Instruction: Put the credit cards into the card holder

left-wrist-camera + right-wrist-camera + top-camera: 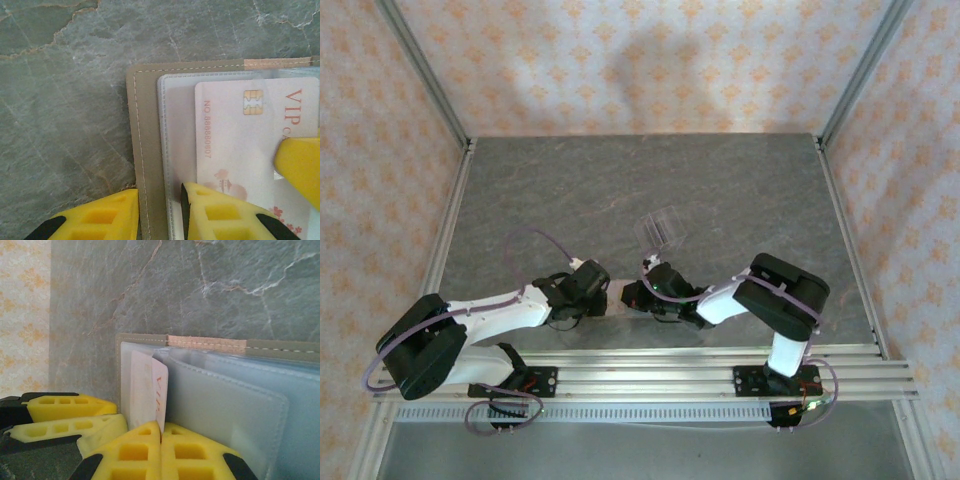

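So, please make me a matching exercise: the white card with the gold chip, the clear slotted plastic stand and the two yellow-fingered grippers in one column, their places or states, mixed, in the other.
Things
1. white plastic VIP card with gold chip
2. clear slotted plastic stand
3. left gripper
4. right gripper

Places or states
A. shut on the card's edge
B. alone on the grey stone table, beyond both grippers
C. fingers apart, the tan leather-like card holder's edge between them
D. against the holder's clear sleeves

Pairs: 1-D, 2-B, 3-C, 4-A
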Robot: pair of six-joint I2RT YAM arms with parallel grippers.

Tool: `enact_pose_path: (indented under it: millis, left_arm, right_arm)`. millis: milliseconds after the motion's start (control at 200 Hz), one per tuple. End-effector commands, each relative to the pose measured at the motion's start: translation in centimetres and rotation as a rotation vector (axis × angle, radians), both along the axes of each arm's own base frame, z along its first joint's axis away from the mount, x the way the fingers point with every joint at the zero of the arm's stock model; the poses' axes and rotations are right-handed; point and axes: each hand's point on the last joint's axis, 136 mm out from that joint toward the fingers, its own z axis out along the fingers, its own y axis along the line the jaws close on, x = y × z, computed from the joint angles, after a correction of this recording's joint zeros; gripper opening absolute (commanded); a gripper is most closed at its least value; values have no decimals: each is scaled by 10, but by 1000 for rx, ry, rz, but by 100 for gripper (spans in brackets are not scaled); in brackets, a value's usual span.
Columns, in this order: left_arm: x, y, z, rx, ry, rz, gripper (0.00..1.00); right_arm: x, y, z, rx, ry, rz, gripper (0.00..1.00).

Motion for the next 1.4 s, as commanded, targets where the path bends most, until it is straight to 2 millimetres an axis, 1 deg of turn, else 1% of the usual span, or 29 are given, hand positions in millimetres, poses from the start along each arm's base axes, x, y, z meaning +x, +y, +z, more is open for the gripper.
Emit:
enact_pose_path:
  millis: [0, 115, 245, 325, 385, 460, 580, 731, 826, 886, 931, 1036, 1106, 1161, 1316, 1396]
  left_arm:
    - [-9, 12, -8, 53, 27, 3, 28]
    - [-8, 10, -8, 49, 28, 4, 28]
    - [-10, 12, -4, 43, 26, 11, 28]
    - [-11, 11, 2, 26, 26, 12, 28]
    - [-11, 8, 9, -1, 22, 10, 29]
    - [-11, 5, 18, -43, 20, 12, 30]
    - [-9, 8, 31, -70, 9, 28, 31]
    - [-8, 19, 33, -44, 14, 40, 30]
    - [-6, 19, 33, -48, 11, 38, 26]
    - [-4, 17, 33, -54, 10, 32, 22]
    - [-2, 14, 34, -61, 9, 26, 19]
    - [3, 9, 35, -67, 7, 13, 16]
    - [6, 6, 35, -65, 11, 3, 13]
    - [8, 5, 33, -60, 14, 0, 13]
    - [13, 0, 23, -61, 34, -14, 12]
    - [15, -3, 19, -65, 42, -21, 11]
  right_arm:
    - [-22, -12, -40, -127, 85, 56, 0]
    - [-22, -9, -37, -121, 80, 65, 5]
    - [-20, -17, -29, -145, 66, 35, 16]
    - [-18, -25, -31, -207, 84, 10, 19]
    - [-17, -26, -30, -215, 88, 4, 22]
    - [-16, -26, -29, -228, 92, -3, 24]
    - [-15, -28, -24, -245, 85, -4, 31]
    - [-11, -37, -11, -312, 54, -13, 33]
    - [-9, -41, 1, -339, 30, -11, 33]
    - [-8, -43, 7, -361, 20, -6, 32]
    - [-8, -42, 10, -373, 18, 1, 29]
    - [-6, -40, 12, -395, 18, 17, 18]
    - [-4, -38, 14, -403, 16, 16, 6]
    - [-3, -37, 14, -412, 17, 19, 0]
    - [0, -30, 16, -415, 15, 29, 0]
    - [0, -25, 13, -414, 22, 41, 0]
